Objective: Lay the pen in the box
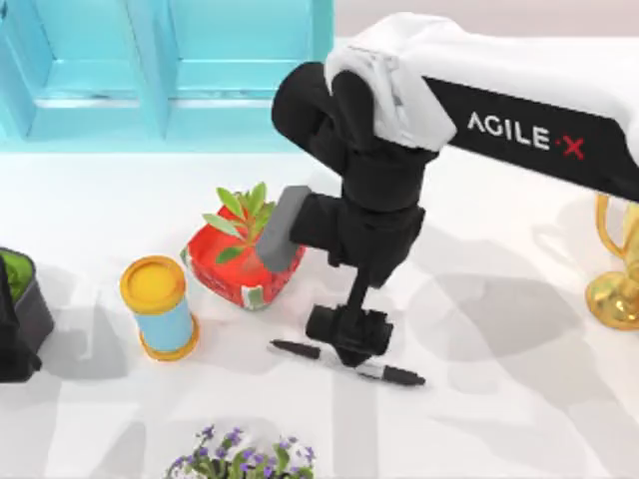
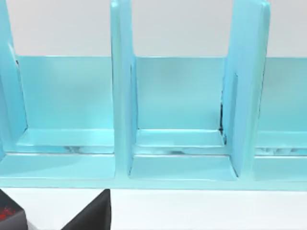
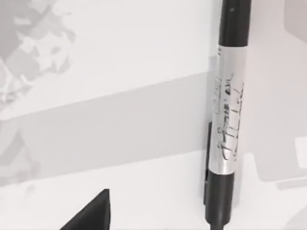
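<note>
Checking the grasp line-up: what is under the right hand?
The pen lies flat on the white table beneath the right hand; its middle is covered by the hand.

The right gripper [image 1: 348,336] hides the pen's [image 1: 391,374] middle.

The right arm [image 1: 519,110] has a long white link with a black panel along its side, lettered "AGILE·X" in white with the X in red. Its elbow is a rounded white shell over glossy black housing. Below this come blocky black segments, with a flat grey plate [image 1: 282,230] on the left side. A thin black stem leads down to the right gripper [image 1: 351,344], small, black and boxy. At the table's left edge sits a black container with something green inside.
</note>
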### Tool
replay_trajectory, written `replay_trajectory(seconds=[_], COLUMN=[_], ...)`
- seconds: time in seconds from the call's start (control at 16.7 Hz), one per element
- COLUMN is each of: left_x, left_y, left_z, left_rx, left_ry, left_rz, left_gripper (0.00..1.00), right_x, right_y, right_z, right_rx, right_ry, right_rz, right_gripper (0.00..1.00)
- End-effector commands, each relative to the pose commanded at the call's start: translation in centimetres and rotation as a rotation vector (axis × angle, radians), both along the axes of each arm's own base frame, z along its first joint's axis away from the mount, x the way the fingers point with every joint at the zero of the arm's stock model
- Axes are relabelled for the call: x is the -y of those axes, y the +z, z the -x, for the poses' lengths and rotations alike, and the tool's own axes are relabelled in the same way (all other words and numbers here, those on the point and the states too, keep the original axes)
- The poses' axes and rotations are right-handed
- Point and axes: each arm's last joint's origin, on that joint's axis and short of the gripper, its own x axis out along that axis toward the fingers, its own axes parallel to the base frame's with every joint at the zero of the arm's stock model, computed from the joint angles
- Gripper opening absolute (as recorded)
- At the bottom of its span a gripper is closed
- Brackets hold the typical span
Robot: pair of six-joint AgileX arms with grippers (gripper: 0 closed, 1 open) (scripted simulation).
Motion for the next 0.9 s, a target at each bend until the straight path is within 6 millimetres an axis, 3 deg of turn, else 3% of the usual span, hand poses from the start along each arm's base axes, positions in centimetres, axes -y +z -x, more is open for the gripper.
replay_trajectory(seconds=[0.48,0.78,0.9], left_x=[0.0,0.0,0.0], left_y=[0.0,0.0,0.0], left_z=[0.0,0.0,0.0], left_rx=[0.000,0.000,0.000], left_ry=[0.000,0.000,0.000], left_rz=[0.000,0.000,0.000], left_gripper=[1.00,1.00,1.00], right_x=[-0.3,-0.3,-0.3], right_y=[-8.6,-9.4,-9.4], right_z=[1.2,1.4,1.4], right_rx=[0.004,0.001,0.001], right_ry=[-0.001,-0.002,-0.002], right_rz=[-0.003,0.000,0.000], right_gripper=[1.00,1.00,0.85])
